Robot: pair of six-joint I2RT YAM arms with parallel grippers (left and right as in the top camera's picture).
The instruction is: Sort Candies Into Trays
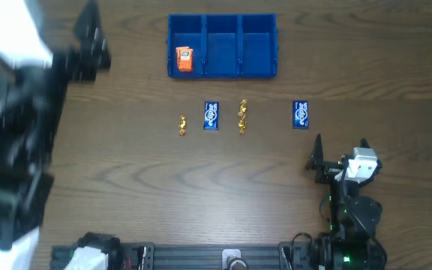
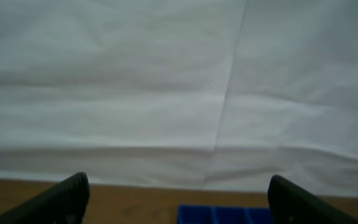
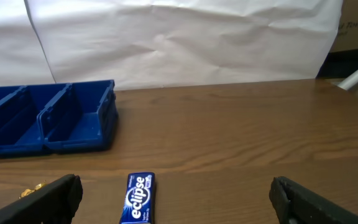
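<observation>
The tray (image 1: 223, 73) sits at the far side of the table (image 1: 126, 165), with an orange candy (image 1: 184, 59) in its left compartment. In a row nearer the arms lie a gold candy (image 1: 182, 125), a blue pack (image 1: 211, 115), a gold cluster (image 1: 242, 116) of perhaps two or three pieces, and a second pack (image 1: 301, 114). The right gripper (image 1: 340, 142) hovers near the second pack, fingers spread. The left gripper (image 2: 178, 183) is raised at the left, jaws wide apart and holding nothing.

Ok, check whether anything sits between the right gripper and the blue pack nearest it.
Nothing visible does. The right gripper is open and faces the blue pack across bare table. The tray stands farther off, not between them.
</observation>
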